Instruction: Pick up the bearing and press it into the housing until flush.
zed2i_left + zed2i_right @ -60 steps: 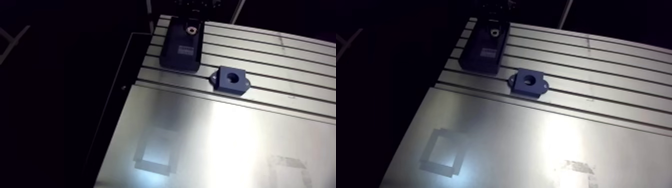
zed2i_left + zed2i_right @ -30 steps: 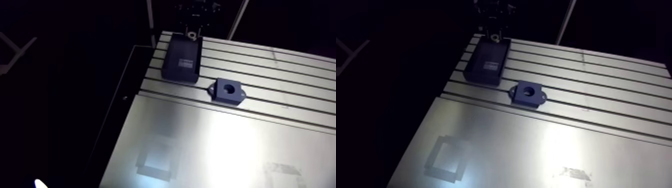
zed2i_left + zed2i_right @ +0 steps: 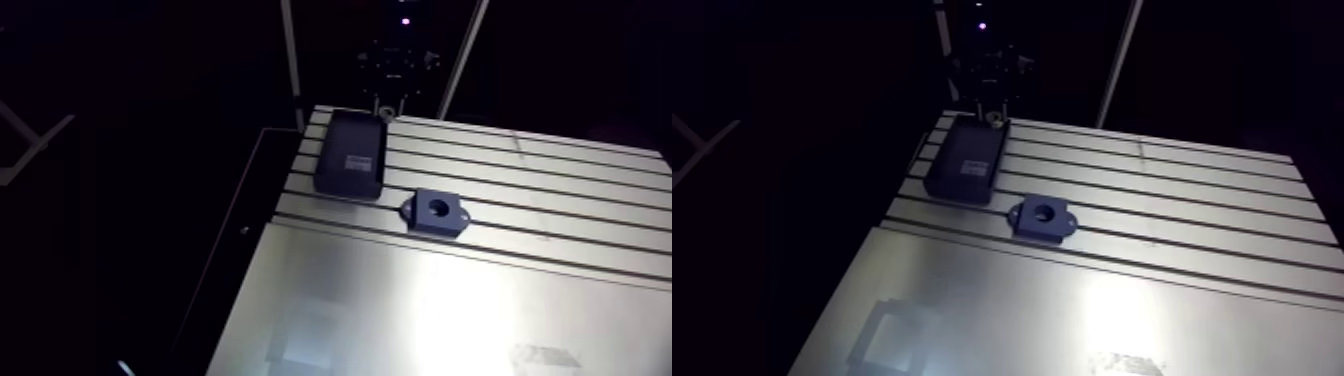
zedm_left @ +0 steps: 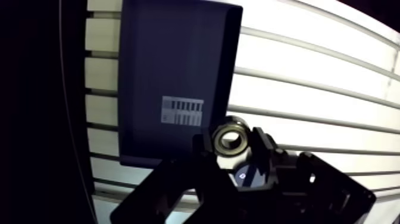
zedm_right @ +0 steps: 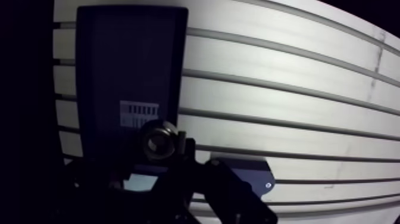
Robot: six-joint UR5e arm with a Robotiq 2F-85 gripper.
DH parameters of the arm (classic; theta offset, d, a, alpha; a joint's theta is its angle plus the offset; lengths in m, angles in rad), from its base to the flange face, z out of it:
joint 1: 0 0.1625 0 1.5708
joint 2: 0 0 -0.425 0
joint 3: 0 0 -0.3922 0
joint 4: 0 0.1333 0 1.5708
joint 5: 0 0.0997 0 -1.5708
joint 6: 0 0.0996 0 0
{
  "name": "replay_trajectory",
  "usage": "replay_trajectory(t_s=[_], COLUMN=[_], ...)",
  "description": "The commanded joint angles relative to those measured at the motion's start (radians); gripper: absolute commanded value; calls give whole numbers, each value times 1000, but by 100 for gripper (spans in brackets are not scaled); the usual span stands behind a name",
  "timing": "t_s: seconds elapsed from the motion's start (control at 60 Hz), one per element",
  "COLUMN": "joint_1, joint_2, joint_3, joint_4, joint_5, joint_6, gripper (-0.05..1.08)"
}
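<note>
Wrist view: the hand [image 4: 233, 143] is seen clamped on the bearing [image 4: 231, 137], pinched across its outer rim over the edge of the dark tray [image 4: 172, 65]. The small steel ring is judged stiff, smooth and apt to slip or cock, so a square grip is called for. Open slotted surface [image 4: 309, 77] is left around the housing [image 3: 435, 212], set near the tray, bore upward, though the surface's edge runs close beside the tray

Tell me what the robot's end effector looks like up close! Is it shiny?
The end effector is black all over and blocky, with two thick fingers that have flat sides and angular edges. Its body is glossy enough to catch pale reflections. In the arm view it shows only as a small dark shape, so nothing more can be made out there.
</note>
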Motion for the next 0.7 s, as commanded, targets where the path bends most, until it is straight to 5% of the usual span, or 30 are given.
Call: replay_trajectory(t_s=[0.017, 0.383, 0.7], joint_1=[-36, -126, -145], joint_2=[-42, -148, -178], joint_3=[65, 171, 243], joint_4=[-6, -5, -22], joint_5=[-12, -3, -4], joint_6=[-22, -68, -109], gripper=[61, 62, 63])
